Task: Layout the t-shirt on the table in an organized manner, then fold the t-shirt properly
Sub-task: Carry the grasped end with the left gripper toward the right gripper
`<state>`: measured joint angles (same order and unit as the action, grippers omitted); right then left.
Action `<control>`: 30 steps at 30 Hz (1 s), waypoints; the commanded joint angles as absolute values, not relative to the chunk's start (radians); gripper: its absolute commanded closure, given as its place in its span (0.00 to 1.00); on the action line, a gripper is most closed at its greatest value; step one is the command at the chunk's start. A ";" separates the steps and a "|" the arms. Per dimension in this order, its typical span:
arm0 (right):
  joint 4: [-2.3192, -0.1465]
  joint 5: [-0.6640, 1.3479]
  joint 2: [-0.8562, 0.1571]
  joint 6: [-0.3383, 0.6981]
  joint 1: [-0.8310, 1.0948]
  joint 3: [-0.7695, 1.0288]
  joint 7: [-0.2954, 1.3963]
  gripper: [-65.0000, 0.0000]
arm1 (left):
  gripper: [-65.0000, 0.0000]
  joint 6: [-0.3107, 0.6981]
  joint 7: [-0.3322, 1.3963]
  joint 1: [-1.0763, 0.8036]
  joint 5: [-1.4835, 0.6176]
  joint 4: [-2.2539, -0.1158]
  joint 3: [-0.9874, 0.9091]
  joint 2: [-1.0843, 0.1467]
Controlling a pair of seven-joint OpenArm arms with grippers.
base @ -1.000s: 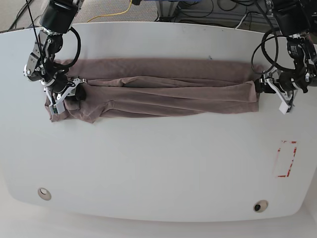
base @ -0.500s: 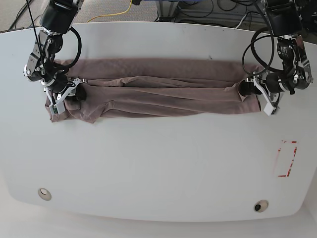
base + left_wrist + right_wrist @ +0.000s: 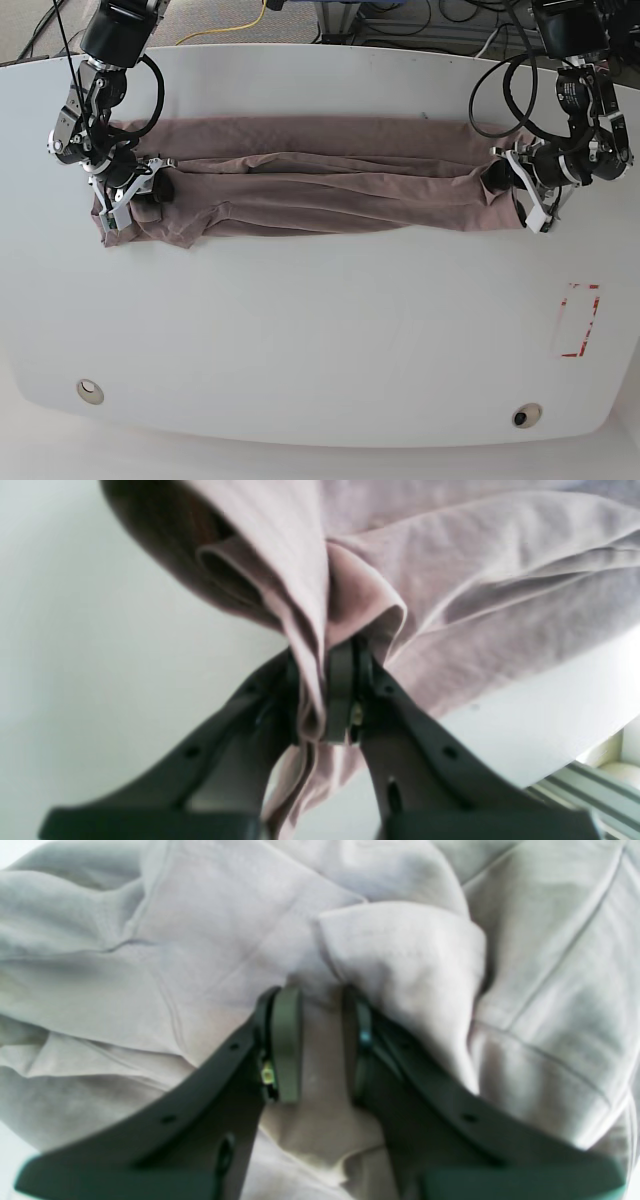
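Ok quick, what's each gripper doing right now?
Left gripper: closed, pinching a fold of the t-shirt.
Right gripper: closed on bunched t-shirt fabric.

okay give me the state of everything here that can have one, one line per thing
t-shirt: folded into a long band, lying flat, both ends pinched.
left end effector: shut on the t-shirt's end, fabric bunched between the fingers.
right end effector: shut on a fold of the t-shirt.
table: bearing the t-shirt, red dashed rectangle uncovered.

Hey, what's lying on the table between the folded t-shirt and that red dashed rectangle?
Nothing: in the base view only bare white table lies between the t-shirt and the red dashed rectangle.
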<state>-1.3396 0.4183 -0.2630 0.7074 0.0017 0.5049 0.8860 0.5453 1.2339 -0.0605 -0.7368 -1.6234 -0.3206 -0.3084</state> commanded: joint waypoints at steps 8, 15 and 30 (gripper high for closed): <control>-1.342 0.377 -0.275 0.698 0.005 0.507 0.926 0.80 | 0.95 0.492 1.360 -0.005 -0.858 -1.656 -0.320 -0.196; -1.342 0.377 -0.259 0.698 0.005 0.507 0.926 0.80 | 0.95 0.446 1.374 0.004 -0.885 -1.655 -0.298 -0.073; -1.342 0.375 -0.246 0.698 0.004 0.507 0.926 0.80 | 0.94 0.446 1.368 0.036 -0.736 -1.650 -0.154 0.157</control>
